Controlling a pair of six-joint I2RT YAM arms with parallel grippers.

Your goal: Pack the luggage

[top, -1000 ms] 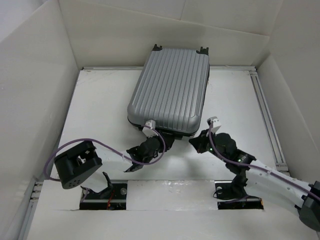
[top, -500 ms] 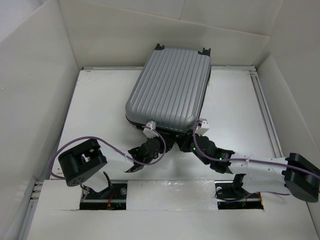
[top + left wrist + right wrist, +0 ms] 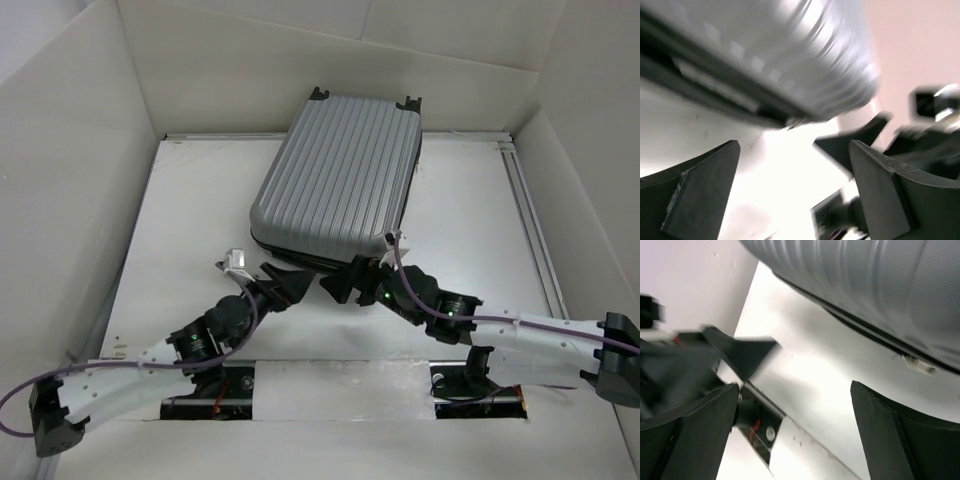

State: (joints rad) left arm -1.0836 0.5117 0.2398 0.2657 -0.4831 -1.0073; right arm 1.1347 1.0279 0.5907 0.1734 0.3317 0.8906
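Note:
The luggage [image 3: 340, 180], a closed silver-grey ribbed suitcase, lies flat on the white table with its wheels toward the back wall. Both grippers are raised at its near edge, apart from it. My left gripper [image 3: 284, 284] is open with nothing between its fingers, and the left wrist view shows the luggage [image 3: 780, 50] above my empty left gripper [image 3: 794, 150]. My right gripper [image 3: 342, 280] is open and empty just right of it. The right wrist view shows the luggage's dark seam [image 3: 875, 335] beyond my right gripper [image 3: 795, 390]. Each wrist view catches a finger of the other gripper.
White walls [image 3: 70, 200] close in the table on three sides. A metal rail [image 3: 530, 220] runs along the right edge. Two base cut-outs [image 3: 210, 385] lie in the near board behind the grippers.
Both grippers have gone from shut to open. The left arm has stretched out and up and its gripper has drawn back left from the luggage's edge. The right gripper has moved left.

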